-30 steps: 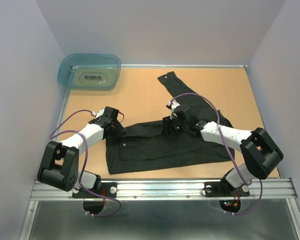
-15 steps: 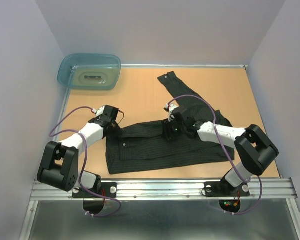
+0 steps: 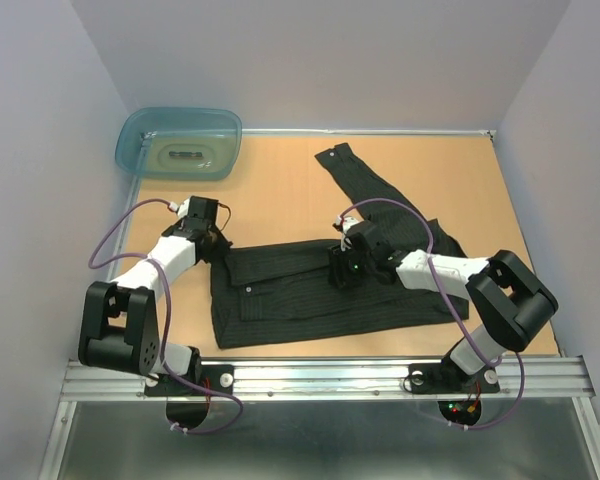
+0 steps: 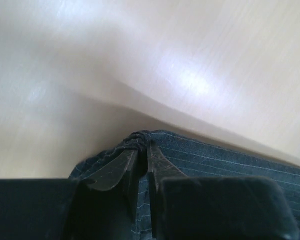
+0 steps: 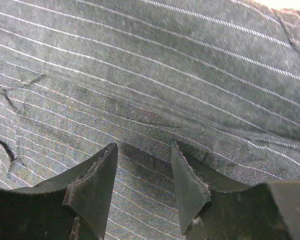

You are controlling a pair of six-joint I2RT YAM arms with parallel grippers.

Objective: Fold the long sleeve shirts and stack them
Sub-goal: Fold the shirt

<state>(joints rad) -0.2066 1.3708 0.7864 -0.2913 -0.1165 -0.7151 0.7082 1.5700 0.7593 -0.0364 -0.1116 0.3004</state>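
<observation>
Top external view: a dark pinstriped long sleeve shirt [image 3: 310, 295] lies flat on the tan surface [image 3: 280, 190]. Its long axis runs left to right across the near half, and one sleeve [image 3: 355, 175] trails toward the far edge. A teal tub [image 3: 180, 143] sits well apart in the far left corner. The left fingers [image 4: 112, 172] are at the shirt's left end, pressed nearly together, pinching a bunched bit of its edge. The right fingers [image 5: 92, 185] are over the shirt's middle, spread with nothing between them. Their tips are just at the cloth, though contact is hard to tell. The left end looks ready to be let go.
</observation>
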